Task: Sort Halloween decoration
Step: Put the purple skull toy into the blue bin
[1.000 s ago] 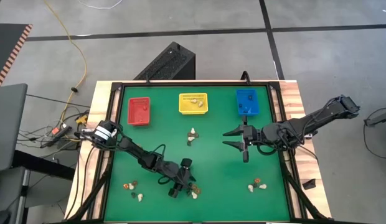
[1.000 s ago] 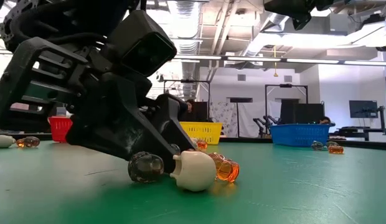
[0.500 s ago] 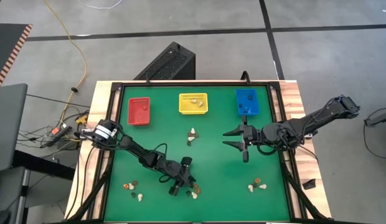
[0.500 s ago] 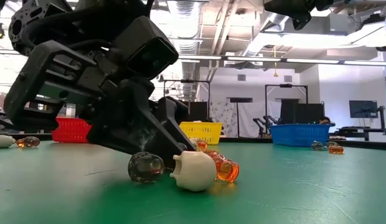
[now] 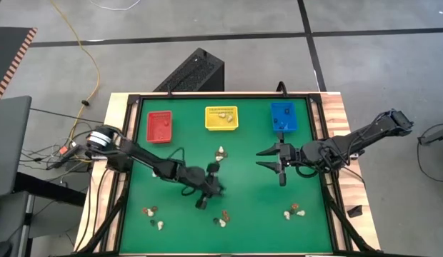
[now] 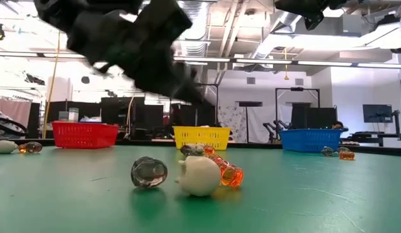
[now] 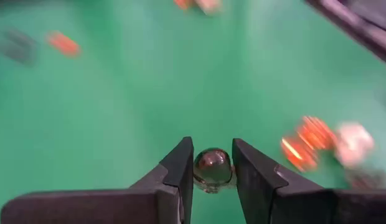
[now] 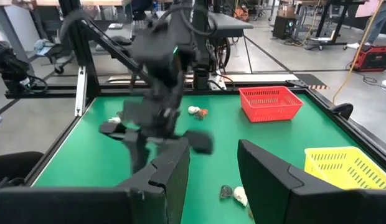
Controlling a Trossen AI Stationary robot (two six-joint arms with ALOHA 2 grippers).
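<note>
My left gripper (image 5: 216,189) hangs above the green table (image 5: 178,143), near its middle, shut on a small dark round Halloween decoration (image 7: 211,167). Below and nearer lies a little heap: a dark trinket (image 6: 149,173), a cream one (image 6: 199,176) and an orange one (image 6: 226,175), each resting on the table. My right gripper (image 5: 268,158) hovers open over the table's right half with nothing between its fingers (image 8: 174,168). My left gripper pinches the dark round trinket's two sides (image 7: 199,169) between its two fingers, close to their free ends. The fingers slant downward. The trinket is lifted clear of the table.
A red bin (image 5: 160,127), a yellow bin (image 5: 221,118) and a blue bin (image 5: 284,117) stand in a row along the far edge. More trinket heaps lie at the centre (image 5: 220,153), near left (image 5: 151,214) and near right (image 5: 294,210).
My left gripper has risen from the heap near the table's front edge and gone toward the far edge, carrying a dark trinket clear of the table. The dark, cream and orange trinkets of that heap have stayed where they were.
</note>
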